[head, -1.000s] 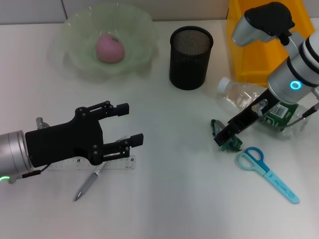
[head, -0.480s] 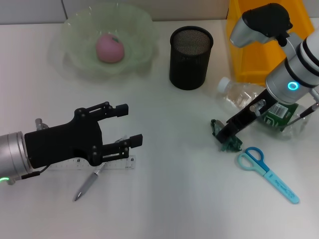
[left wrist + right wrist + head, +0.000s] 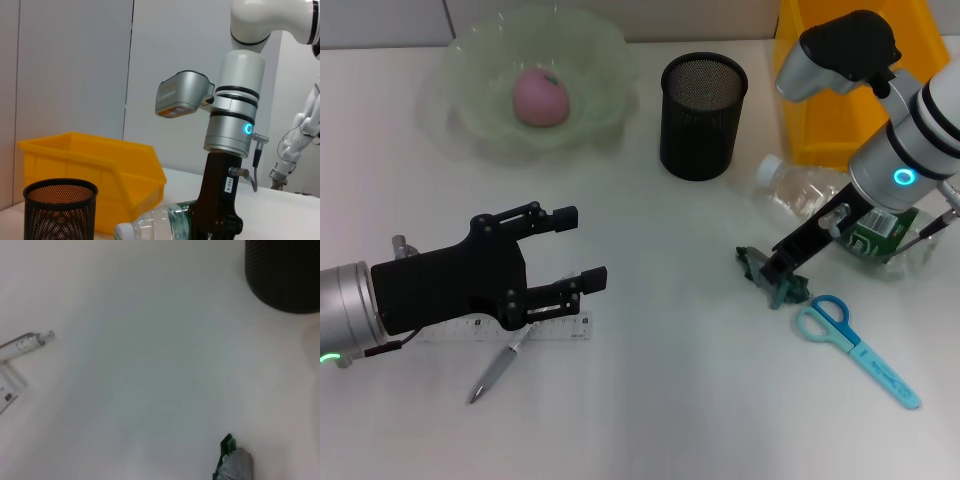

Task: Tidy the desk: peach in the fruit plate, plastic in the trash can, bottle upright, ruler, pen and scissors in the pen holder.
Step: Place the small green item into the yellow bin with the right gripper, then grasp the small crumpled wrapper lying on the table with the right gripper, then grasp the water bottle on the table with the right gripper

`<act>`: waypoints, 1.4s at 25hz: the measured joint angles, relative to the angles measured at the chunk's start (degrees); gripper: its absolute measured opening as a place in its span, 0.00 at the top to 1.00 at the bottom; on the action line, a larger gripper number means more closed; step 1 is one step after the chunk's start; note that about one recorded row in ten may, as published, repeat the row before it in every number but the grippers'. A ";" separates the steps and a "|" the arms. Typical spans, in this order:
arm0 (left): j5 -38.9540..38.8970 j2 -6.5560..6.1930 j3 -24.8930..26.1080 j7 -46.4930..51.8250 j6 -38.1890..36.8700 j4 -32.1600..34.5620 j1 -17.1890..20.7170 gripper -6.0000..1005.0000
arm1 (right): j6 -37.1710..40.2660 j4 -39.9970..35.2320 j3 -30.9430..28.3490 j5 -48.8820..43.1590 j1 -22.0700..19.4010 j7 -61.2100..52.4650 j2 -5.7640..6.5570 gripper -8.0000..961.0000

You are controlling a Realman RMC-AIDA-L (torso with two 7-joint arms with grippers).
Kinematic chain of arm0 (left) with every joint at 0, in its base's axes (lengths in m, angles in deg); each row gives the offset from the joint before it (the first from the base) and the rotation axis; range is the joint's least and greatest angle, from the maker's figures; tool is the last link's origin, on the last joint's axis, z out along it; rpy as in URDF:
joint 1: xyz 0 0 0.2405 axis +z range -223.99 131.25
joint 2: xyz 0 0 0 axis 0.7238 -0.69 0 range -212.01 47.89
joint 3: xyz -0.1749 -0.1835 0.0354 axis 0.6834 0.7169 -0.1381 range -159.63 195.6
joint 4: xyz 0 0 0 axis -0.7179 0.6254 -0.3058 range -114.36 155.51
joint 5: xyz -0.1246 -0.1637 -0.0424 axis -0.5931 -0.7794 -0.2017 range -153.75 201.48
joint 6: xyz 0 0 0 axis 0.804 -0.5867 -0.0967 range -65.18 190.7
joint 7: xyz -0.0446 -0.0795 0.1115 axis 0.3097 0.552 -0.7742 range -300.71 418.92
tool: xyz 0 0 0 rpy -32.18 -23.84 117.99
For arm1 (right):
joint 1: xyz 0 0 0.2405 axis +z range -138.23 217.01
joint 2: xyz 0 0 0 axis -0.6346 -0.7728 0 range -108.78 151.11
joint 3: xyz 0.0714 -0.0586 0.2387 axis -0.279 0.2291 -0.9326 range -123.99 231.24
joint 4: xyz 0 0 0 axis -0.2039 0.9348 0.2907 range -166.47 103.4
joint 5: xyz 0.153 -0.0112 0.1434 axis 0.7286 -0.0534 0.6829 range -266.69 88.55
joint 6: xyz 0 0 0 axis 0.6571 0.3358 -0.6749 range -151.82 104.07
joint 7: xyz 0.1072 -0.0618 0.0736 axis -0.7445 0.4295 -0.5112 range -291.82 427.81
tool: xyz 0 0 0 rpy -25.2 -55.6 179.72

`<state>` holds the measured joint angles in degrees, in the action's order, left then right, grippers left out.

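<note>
The pink peach point(image 3: 540, 98) lies in the pale green fruit plate point(image 3: 595, 50). A crumpled green and silver piece of plastic point(image 3: 782, 288) rests on the desk, and my right gripper point(image 3: 775, 272) is down on it, closing on it; the right wrist view shows a bit of the plastic point(image 3: 234, 465). The clear bottle point(image 3: 810, 195) lies on its side behind that arm. Blue scissors point(image 3: 855, 345) lie to its right. My left gripper point(image 3: 582, 248) hovers open above the clear ruler point(image 3: 565, 328) and the pen point(image 3: 496, 370). The black mesh pen holder point(image 3: 703, 115) stands upright.
A yellow bin point(image 3: 810, 90), serving as the trash can, stands at the back right behind the bottle. The left wrist view shows the bin point(image 3: 100, 165), the pen holder point(image 3: 60, 207) and the bottle's cap end point(image 3: 150, 227) beside my right arm.
My right gripper has been closing on the plastic. The left arm has not moved.
</note>
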<state>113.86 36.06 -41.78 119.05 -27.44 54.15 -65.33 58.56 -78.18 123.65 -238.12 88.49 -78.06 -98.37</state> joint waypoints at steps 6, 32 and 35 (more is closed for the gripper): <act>0.00 0.01 -0.03 -0.74 0.10 0.00 -0.02 0.23 | -0.02 -3.25 -0.13 2.38 -2.11 0.72 0.17 0.81; -0.54 0.19 0.09 -1.33 1.61 0.00 -0.46 0.23 | 6.53 -9.43 -29.56 53.75 -29.85 44.23 0.44 0.82; -0.54 0.25 0.09 -1.33 1.61 0.00 -0.62 0.23 | 5.58 -0.88 -35.47 58.13 -29.04 54.71 0.44 0.82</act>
<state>113.32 36.31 -41.69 117.72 -25.83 54.15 -65.95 64.14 -79.05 88.18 -179.99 59.45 -23.35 -97.93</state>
